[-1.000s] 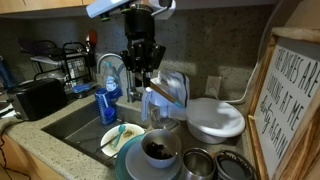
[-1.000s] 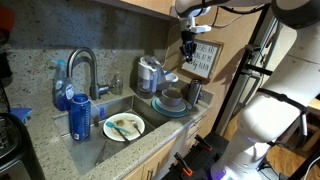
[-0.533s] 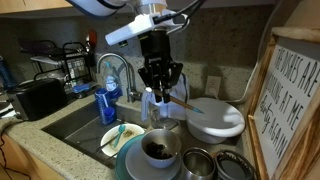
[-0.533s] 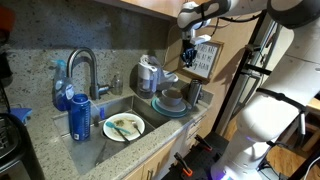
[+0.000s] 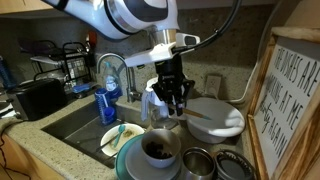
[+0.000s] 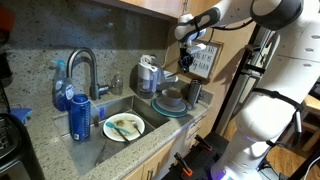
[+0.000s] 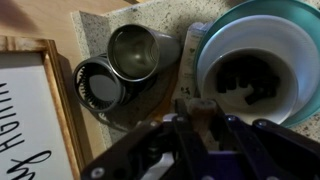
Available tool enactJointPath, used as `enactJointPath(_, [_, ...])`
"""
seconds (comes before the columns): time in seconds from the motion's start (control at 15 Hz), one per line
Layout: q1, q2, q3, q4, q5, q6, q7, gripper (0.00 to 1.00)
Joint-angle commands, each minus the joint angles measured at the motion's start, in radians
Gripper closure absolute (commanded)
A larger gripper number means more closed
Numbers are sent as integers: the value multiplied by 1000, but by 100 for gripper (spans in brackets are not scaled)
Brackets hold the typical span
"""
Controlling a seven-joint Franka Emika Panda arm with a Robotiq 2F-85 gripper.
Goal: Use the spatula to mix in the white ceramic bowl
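Now we hold the spatula over the bowl

Our tool [image 5: 175, 103] is closed on the thin handle of the spatula [image 7: 196, 104]. The white ceramic bowl [image 5: 160, 150] sits below the tool, a little to one side. It looks dark inside and rests on a blue-green plate [image 5: 127, 162]. The tool hangs in the air, apart from the bowl. A shiny metal cup and a round black ridged thing stand just beside that plate on the counter [image 7: 100, 22].
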Motion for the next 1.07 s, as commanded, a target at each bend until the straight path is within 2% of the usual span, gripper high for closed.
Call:
enactJointPath(0.0, [-5,56,-4,32,-15,40,24,92])
enactJointPath(0.13, [-6,85,-7,46,-18,56,30,92])
enactJointPath(0.2, [-7,99,-9,56,-14,60,29,72])
enactJointPath(0.27, [-7,111,-12,63,-17,64,35,49])
enactJointPath(0.4, [-8,131,-14,81,-15,64,37,45])
enactJointPath(0.8, [-11,153,-15,119,-9,50,48,1])
enactJointPath(1.0, [-6,140,-11,125,-8,27,50,0])
